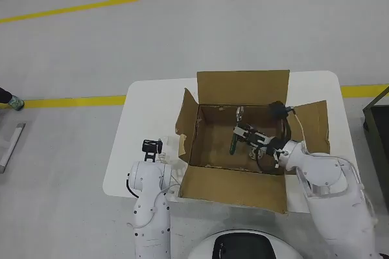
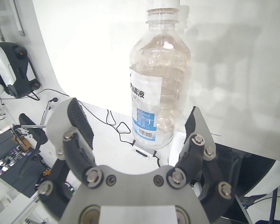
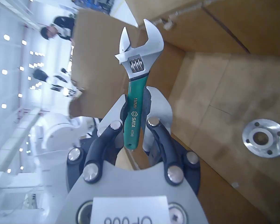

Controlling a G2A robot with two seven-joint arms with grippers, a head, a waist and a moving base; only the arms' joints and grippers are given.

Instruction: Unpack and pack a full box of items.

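The right gripper (image 3: 136, 99) was clamped tight on the wrench (image 3: 140, 66). Its fingers (image 3: 161, 108) pinched the green handle roughly mid-length, so the steel head stuck out to one side of the fingers and the butt of the handle poked out on the other. From the top view, it was holding the wrench inside the open cardboard box (image 1: 243, 87), around the middle and a touch toward the box's left wall. I couldn't tell whether the wrench was touching the box floor.

Counts: one wrench, one box, one bottle (image 2: 158, 75), one metal flange (image 3: 264, 137), two grippers.

The wrench's long axis ran near-to-far across the box, crosswise to the gripper, with the open jaws of the head aimed at the far wall and the handle end toward the near wall. The metal flange lay flat on the box floor, partly under the right gripper and close to the wrench.

On the other side, the left gripper (image 2: 134, 107) was spread wide and gripping nothing, out over the white table (image 1: 149, 103) to the left of the box. The clear bottle sat just ahead of it, lined up between its fingers (image 2: 80, 120) but touching neither — base end nearest the gripper, white cap pointing away. The bottle's base showed right at the table's edge.
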